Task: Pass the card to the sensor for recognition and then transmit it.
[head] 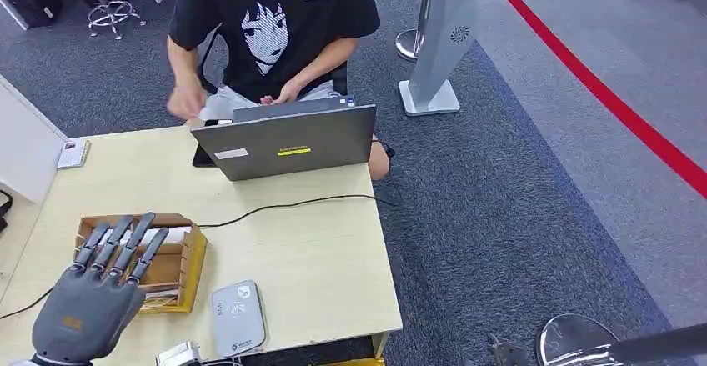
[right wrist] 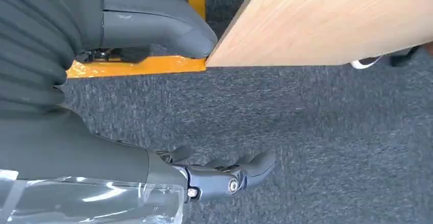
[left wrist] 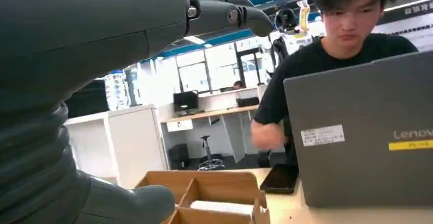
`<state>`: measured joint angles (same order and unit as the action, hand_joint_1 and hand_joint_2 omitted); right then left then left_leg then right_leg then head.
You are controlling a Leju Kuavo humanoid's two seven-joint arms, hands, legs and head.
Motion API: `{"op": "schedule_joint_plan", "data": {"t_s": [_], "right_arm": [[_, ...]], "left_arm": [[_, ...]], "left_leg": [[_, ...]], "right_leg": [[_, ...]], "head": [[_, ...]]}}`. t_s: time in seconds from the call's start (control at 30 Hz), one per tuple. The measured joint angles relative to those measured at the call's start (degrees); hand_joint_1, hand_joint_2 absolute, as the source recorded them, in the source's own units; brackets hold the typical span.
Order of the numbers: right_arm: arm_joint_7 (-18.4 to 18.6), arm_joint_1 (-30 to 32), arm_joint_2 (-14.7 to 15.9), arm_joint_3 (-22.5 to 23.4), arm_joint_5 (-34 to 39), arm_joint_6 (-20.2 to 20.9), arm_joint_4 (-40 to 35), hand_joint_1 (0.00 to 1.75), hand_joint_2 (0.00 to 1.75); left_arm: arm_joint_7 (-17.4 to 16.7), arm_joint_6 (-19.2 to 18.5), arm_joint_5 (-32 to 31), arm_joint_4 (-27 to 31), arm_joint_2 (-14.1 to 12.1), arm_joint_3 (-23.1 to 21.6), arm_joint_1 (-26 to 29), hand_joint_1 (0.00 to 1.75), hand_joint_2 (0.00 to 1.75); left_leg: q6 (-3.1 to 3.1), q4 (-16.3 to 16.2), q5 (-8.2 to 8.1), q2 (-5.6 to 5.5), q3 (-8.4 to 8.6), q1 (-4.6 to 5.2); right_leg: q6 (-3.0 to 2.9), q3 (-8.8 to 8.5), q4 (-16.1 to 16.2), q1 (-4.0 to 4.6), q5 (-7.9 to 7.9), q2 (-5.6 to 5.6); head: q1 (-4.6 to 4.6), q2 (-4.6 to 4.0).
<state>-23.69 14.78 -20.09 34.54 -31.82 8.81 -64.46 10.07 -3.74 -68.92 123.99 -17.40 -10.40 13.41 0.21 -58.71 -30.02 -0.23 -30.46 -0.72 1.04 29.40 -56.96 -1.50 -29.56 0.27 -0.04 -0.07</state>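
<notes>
The left robot hand (head: 92,287) hovers over the card box (head: 185,253), fingers spread, empty. Cards (head: 158,235) lie inside; the sensor (head: 238,318) sits beside it (worktop edge). The right robot hand (right wrist: 153,132) hangs empty.

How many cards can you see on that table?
Several: one card lies at the table's far left edge, and several white cards rest in the wooden box under the left hand. The box may hide more.

Card (head: 167,234): white, lying flat in the wooden tray's (head: 198,259) rear compartment, partly under the left hand's fingers (head: 125,245).
Sensor (head: 238,318): grey, flat, rounded-corner reader just beside the tray, near the table's front edge.
</notes>
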Motion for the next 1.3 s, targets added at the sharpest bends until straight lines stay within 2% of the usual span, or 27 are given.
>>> {"op": "schedule_joint_plan", "data": {"t_s": [0.13, 0.23, 0.37, 0.53, 0.63, 0.73, 0.87, 0.93, 1.0, 1.1, 1.23, 1.3], "right_arm": [[-0.35, -0.19, 0.02, 1.13, -0.59, -0.17, 0.41, 0.00, 1.75], [-2.42, -0.84, 0.04, 2.12, -0.35, 1.09, 0.96, 0.00, 1.75], [-4.11, -3.51, 0.53, 1.97, 0.66, -0.04, 3.50, 0.00, 1.75], [-3.28, -4.11, 0.81, 1.81, -0.11, -0.83, 4.72, 0.00, 1.75], [-3.80, -4.07, 0.83, 1.97, 0.63, 1.22, 4.70, 0.00, 1.75], [-4.07, -4.15, 0.83, 1.75, 0.90, 0.94, 4.89, 0.00, 1.75], [-4.09, -4.22, 0.83, 1.55, 0.92, 0.98, 5.03, 0.00, 1.75], [-2.88, -4.22, 0.83, 1.42, 0.15, 0.24, 5.00, 0.00, 1.75], [-1.38, -3.91, 0.85, 1.51, -0.44, 0.13, 4.46, 0.00, 1.75], [-1.29, -3.79, 0.85, 1.55, 0.72, 0.94, 3.45, 0.00, 1.75], [-0.98, -3.89, 0.85, 0.72, 2.56, -0.13, 3.28, 0.00, 1.75], [-0.08, -3.88, 0.85, -0.07, 4.73, -1.21, 2.86, 0.00, 1.75]], "left_arm": [[-3.16, -4.17, 0.65, -1.20, -2.56, -0.85, 0.58, 0.00, 1.75], [-5.96, -4.32, -0.19, -1.94, -4.78, -1.07, 1.64, 0.00, 1.75], [-8.39, -6.86, -0.09, -0.98, -7.89, -0.50, 2.49, 0.00, 1.75], [-8.54, -8.44, 1.01, -1.07, -8.17, 0.22, 3.15, 0.00, 1.75], [-9.11, -7.08, -0.63, -2.14, -7.89, 0.22, 3.92, 0.00, 1.75], [-9.72, -7.23, -0.68, -2.40, -7.87, 0.91, 4.66, 0.00, 1.75], [-9.99, -7.41, -1.48, -3.43, -7.02, 1.95, 5.30, 0.00, 1.75], [-9.22, -7.19, -1.75, -4.68, -6.09, 2.08, 5.28, 0.00, 1.75], [-8.17, -5.10, -2.38, -8.01, -4.28, 2.03, 5.02, 0.00, 1.75], [-8.15, -0.87, -4.40, -12.96, -1.74, 1.99, 4.97, 0.00, 1.75], [-8.89, 1.88, -7.02, -15.19, 1.14, 2.56, 4.47, 0.00, 1.75], [-8.96, 4.73, -8.48, -15.65, 3.28, 3.81, 4.46, 0.00, 1.75]], "left_leg": [[0.00, 0.00, 0.00, 0.00, 0.00, 0.00], [-0.01, 0.01, 0.01, 0.01, -0.03, -0.03], [-0.01, 0.01, 0.02, -0.02, 0.01, -0.05], [-0.01, 0.01, 0.03, -0.21, -0.02, -0.03], [-0.01, 0.01, 0.02, -0.19, -0.07, -0.03], [-0.01, 0.01, 0.02, -0.19, -0.07, -0.02], [-0.01, 0.01, 0.02, -0.21, -0.07, -0.02], [-0.01, 0.01, 0.02, -0.20, -0.02, -0.02], [-0.01, 0.01, 0.02, -0.19, -0.01, 0.04], [-0.01, 0.01, 0.02, -0.11, -0.01, 0.00], [-0.01, 0.01, 0.02, -0.12, -0.02, 0.02], [-0.01, 0.00, 0.02, -0.11, -0.02, 0.02]], "right_leg": [[0.00, 0.00, 0.00, 0.00, 0.00, 0.00], [0.00, 0.00, -0.04, 0.02, 0.00, 0.02], [-0.01, -0.03, -0.04, 0.03, 0.00, -0.03], [0.00, -0.07, -0.02, 0.02, -0.01, -0.21], [0.00, -0.04, -0.02, 0.02, -0.02, -0.18], [0.00, -0.04, -0.01, 0.02, -0.02, -0.18], [-0.01, -0.04, -0.02, 0.02, -0.03, -0.22], [-0.01, -0.04, -0.01, 0.02, -0.03, -0.20], [-0.01, -0.03, 0.00, -0.04, -0.03, -0.20], [-0.01, -0.02, 0.00, 0.00, -0.02, -0.09], [-0.01, -0.02, 0.00, -0.01, -0.02, -0.11], [0.00, 0.00, 0.00, -0.02, -0.01, -0.08]], "head": [[0.00, 0.00], [0.00, 0.00], [-0.02, 0.00], [0.02, 0.00], [0.02, 0.00], [0.02, 0.00], [0.00, 0.00], [0.02, 0.00], [0.00, 0.00], [0.04, 0.00], [0.02, 0.00], [0.00, 0.00]]}}
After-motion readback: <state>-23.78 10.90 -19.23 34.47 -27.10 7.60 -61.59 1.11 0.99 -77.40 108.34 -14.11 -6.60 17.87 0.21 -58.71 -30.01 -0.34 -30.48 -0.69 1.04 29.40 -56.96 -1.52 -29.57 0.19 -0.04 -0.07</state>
